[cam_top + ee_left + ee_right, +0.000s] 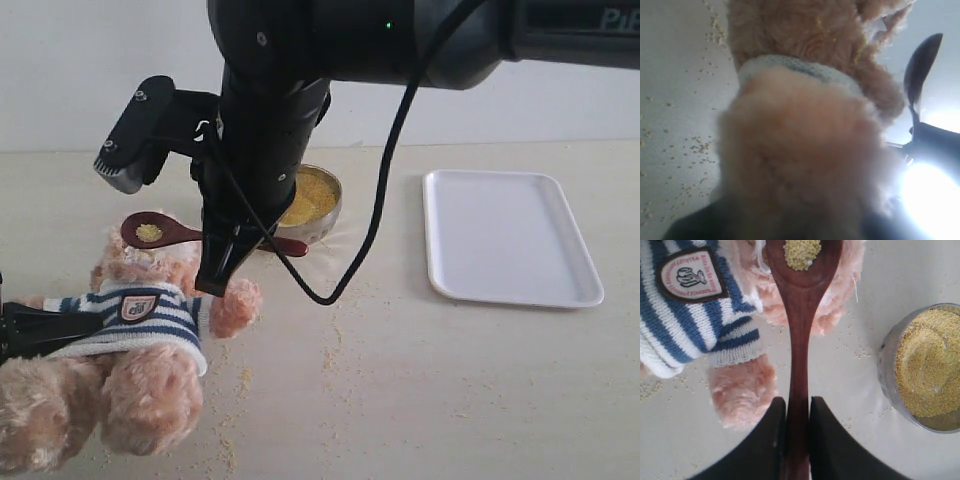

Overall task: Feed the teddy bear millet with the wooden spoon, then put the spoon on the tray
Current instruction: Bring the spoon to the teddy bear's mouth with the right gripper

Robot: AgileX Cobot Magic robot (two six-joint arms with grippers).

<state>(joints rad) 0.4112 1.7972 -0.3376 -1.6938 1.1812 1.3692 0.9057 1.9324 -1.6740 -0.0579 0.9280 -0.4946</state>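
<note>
The teddy bear [140, 350] sits at the lower left in its striped shirt [685, 325]. My left gripper [30, 330] is shut on its body from the left edge; in the left wrist view its fur [800, 150] hides the jaws. My right gripper [215, 270] reaches across the middle, shut on the wooden spoon's handle [798, 370]. The wooden spoon [160, 232] hangs level just above the bear's head. A small heap of millet [801, 252] lies in its bowl. More millet [310, 195] fills the steel bowl [888, 375] behind the arm. The tray [510, 235] lies at the right.
Loose millet grains [235, 385] are scattered on the table around the bear and the bowl. The right arm's black cable [375, 230] loops down near the bowl. The spoon's underside [922, 62] shows in the left wrist view.
</note>
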